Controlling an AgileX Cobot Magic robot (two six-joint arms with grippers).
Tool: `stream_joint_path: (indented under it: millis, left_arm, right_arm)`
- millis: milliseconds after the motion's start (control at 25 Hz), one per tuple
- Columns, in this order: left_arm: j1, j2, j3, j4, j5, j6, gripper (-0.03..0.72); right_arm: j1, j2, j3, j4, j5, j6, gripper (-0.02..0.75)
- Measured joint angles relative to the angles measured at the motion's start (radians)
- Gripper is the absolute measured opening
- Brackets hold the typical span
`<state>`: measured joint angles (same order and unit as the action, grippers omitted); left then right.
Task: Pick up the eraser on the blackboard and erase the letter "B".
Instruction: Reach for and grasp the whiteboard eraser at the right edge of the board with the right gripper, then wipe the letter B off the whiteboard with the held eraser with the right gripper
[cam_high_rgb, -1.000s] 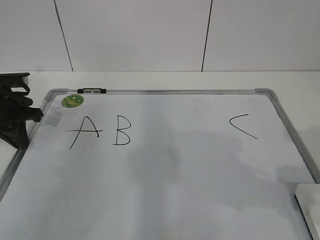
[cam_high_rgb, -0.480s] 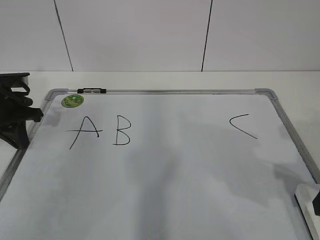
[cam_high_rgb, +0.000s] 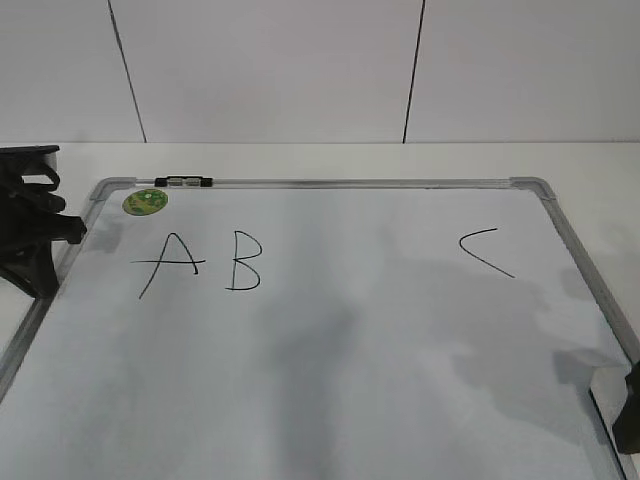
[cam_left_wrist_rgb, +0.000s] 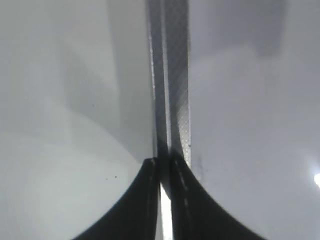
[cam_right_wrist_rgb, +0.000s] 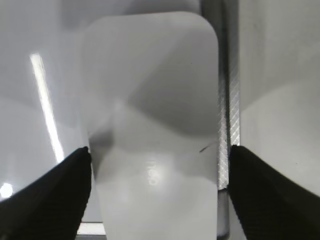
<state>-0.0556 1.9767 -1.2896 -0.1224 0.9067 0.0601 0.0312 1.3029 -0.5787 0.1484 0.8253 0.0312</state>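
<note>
The blackboard (cam_high_rgb: 330, 390) is a white board with a silver-grey frame, lying flat. The black letter "B" (cam_high_rgb: 243, 261) is at its upper left, between the "A" (cam_high_rgb: 168, 264) and the far-off "C" (cam_high_rgb: 485, 252). The white eraser (cam_right_wrist_rgb: 152, 115) lies at the board's right edge beside the frame strip (cam_right_wrist_rgb: 223, 120). My right gripper (cam_right_wrist_rgb: 159, 152) is open, with one finger on each side of the eraser. In the exterior view it (cam_high_rgb: 628, 412) covers most of the eraser at the bottom right. My left gripper (cam_left_wrist_rgb: 162, 162) is shut and empty over the board's left frame (cam_left_wrist_rgb: 172, 75).
A round green magnet (cam_high_rgb: 146, 201) and a small black clip (cam_high_rgb: 184, 182) sit at the board's top left. My left arm (cam_high_rgb: 30, 240) rests by the left frame. A white panelled wall stands behind the table.
My right gripper has come into the exterior view at the bottom right and now covers the eraser. Its shadow has grown darker on the board's right half. The left arm has not moved.
</note>
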Motion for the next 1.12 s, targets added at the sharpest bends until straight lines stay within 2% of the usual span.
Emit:
stream_joint_path:
  millis: [640,1120]
  left_arm:
    - [0.000,0.000,0.000,0.000,0.000,0.000,0.031]
    - [0.000,0.000,0.000,0.000,-0.004,0.000,0.032]
  right_arm:
    - [0.000,0.002,0.000,-0.004,-0.013,-0.004,0.645]
    - [0.000,0.087,0.000,0.021,-0.022,-0.010,0.641]
